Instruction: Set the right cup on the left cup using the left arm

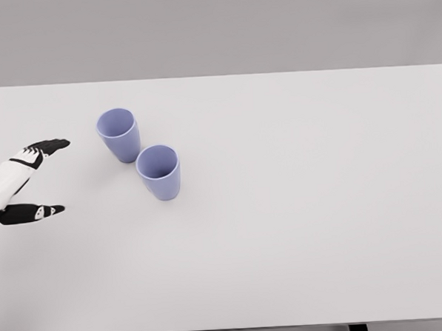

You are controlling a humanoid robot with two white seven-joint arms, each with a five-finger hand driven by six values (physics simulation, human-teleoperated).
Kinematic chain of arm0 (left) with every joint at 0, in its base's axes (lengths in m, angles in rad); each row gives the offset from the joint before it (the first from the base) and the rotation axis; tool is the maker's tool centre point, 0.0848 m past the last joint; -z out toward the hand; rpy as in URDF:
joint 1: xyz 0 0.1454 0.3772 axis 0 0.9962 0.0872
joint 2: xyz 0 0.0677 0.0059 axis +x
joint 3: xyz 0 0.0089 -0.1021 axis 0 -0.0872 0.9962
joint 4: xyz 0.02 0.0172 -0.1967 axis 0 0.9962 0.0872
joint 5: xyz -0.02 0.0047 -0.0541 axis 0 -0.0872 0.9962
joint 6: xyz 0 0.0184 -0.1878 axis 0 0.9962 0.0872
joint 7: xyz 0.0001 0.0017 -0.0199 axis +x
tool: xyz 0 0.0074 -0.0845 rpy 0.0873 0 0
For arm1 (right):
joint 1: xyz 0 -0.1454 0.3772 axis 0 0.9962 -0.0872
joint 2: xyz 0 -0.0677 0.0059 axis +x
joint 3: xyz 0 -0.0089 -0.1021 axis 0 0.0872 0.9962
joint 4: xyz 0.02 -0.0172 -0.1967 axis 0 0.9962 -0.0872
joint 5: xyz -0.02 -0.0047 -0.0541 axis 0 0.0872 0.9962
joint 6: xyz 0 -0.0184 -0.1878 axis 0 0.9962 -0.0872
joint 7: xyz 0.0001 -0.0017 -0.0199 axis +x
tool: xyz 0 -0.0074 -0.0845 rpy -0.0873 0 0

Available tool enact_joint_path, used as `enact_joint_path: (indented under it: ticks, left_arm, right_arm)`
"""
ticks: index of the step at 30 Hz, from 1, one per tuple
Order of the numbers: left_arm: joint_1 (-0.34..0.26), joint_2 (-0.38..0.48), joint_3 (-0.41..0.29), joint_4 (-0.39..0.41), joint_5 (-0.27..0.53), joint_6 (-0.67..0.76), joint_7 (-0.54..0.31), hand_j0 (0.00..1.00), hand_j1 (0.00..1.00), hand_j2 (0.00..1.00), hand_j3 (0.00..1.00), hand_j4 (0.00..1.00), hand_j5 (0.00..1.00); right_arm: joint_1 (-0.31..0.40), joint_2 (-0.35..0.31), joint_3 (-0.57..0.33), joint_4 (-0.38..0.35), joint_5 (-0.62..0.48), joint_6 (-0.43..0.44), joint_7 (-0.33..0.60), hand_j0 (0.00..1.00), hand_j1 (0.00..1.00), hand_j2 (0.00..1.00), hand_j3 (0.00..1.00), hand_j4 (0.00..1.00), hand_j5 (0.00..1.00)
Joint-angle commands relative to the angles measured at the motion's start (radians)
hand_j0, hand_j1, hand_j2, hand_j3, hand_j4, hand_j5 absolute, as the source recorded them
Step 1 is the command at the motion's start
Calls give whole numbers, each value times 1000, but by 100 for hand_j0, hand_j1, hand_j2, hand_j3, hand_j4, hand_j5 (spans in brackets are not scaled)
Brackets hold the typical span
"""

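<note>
Main risk: the left cup (118, 134) and right cup (159, 171) stand upright just beside each other, possibly touching, and the left cup sits between the left hand (31, 183) and the target. Reaching across could clip the left cup and knock it over or shove both out of place. Grasp clearance on the right cup's near side looks tight too. Left hand is released, fingers spread, holding nothing, over the worktop (297, 206) at its left edge. Right cup lies to the hand's right, well apart from it, slightly nearer the robot than the left cup. Right arm not visible.
</note>
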Motion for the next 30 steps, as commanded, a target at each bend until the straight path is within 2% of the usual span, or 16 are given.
enact_joint_path:
  ticks: [1,9,12,15,16,17,19,20,26,27,30]
  left_arm:
    - [0,5,2,0,8,1,-4,100,100,100,100,100,100]
    - [-2,5,7,3,7,1,-4,100,100,100,100,100,100]
    - [-3,2,36,2,28,1,0,100,100,100,100,100,100]
    - [11,21,12,-1,137,1,2,100,100,100,100,100,100]
    - [29,55,-22,-3,220,1,0,100,100,100,100,100,100]
    - [37,95,-62,-3,284,1,0,100,100,100,100,100,100]
    - [32,221,-214,-3,463,1,0,100,100,100,100,100,100]
    - [35,259,-241,-5,508,1,0,100,100,100,100,100,100]
    - [43,268,-257,-61,606,1,0,100,100,100,100,100,100]
    - [54,268,-257,-63,646,1,-1,100,100,100,100,100,100]
    - [75,264,-257,-61,672,144,-1,100,100,100,100,100,100]
  right_arm:
    - [0,0,0,0,-1,0,0,100,100,100,100,100,100]
    - [0,0,0,0,-1,0,0,100,100,100,100,100,100]
    - [0,0,-2,0,1,0,0,100,100,100,100,100,100]
    - [0,0,0,0,-1,0,0,100,100,100,100,100,100]
    - [0,0,0,0,-1,0,0,100,100,100,100,100,100]
    - [0,0,0,0,-1,0,0,100,100,100,100,100,100]
    - [0,0,0,0,-1,0,0,100,100,100,100,100,100]
    - [0,0,0,0,-1,0,0,100,100,100,100,100,100]
    - [0,0,0,0,-1,0,0,100,100,100,100,100,100]
    - [0,0,0,0,-1,0,0,100,100,100,100,100,100]
    - [0,0,-2,0,-1,0,0,100,100,100,100,100,100]
